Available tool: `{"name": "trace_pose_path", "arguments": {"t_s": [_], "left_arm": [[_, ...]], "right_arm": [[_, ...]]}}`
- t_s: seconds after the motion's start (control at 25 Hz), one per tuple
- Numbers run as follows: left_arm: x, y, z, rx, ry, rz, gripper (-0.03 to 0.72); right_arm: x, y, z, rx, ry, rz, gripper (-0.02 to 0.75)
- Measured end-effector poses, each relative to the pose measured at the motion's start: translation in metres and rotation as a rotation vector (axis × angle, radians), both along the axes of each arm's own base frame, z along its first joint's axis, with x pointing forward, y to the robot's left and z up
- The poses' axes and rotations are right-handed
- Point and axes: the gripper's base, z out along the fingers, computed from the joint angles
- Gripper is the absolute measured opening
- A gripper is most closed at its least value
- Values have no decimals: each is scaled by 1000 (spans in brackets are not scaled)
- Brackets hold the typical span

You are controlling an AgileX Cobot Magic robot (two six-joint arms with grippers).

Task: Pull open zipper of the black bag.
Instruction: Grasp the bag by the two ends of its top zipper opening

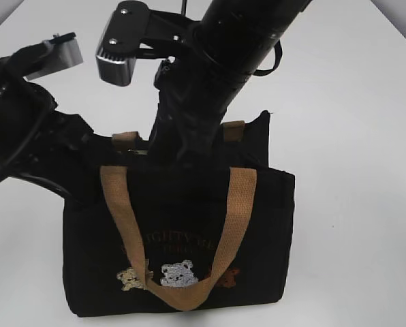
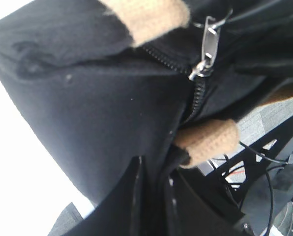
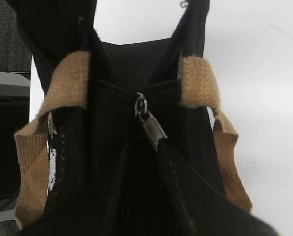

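In the exterior view the black bag (image 1: 182, 238) stands upright on the white table (image 1: 353, 136), its tan front handle (image 1: 179, 231) hanging down over the lettering and the three bear patches (image 1: 179, 274). Both arms come down onto the bag's top edge, the left from the left side, the right from above the middle. Both claws are hidden there by the arms and the bag.

In the left wrist view the left claw (image 2: 154, 172) is clenched on the black fabric of the bag's side, its dark fingers (image 2: 134, 196) pinching a fold. The zipper (image 2: 198, 96) runs between two tan strap tabs, and its silver pull (image 2: 210, 46) stands out from the slider.

In the right wrist view the right claw (image 3: 144, 162) is over the bag's top. The pull (image 3: 151, 125) lies against one dark finger (image 3: 181, 182), but the claw is part open and does not grip it. The zipper line looks open on one side of the slider.
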Motion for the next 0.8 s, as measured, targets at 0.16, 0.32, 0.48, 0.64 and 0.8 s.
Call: {"name": "trace_pose_path", "arguments": {"t_s": [0.16, 0.32, 0.48, 0.64, 0.8], "left_arm": [[-4, 1, -8, 7, 35, 1, 36], [-7, 2, -14, 15, 53, 4, 36], [-7, 2, -15, 15, 55, 5, 36], [-7, 2, -15, 15, 55, 5, 36], [-7, 2, -15, 10, 58, 8, 36]], "right_arm": [[-2, 1, 0, 7, 22, 3, 175], [-1, 2, -7, -1, 48, 5, 181], [1, 5, -17, -11, 84, 4, 181], [2, 7, -17, 6, 85, -1, 181], [2, 11, -17, 33, 75, -3, 181]]}}
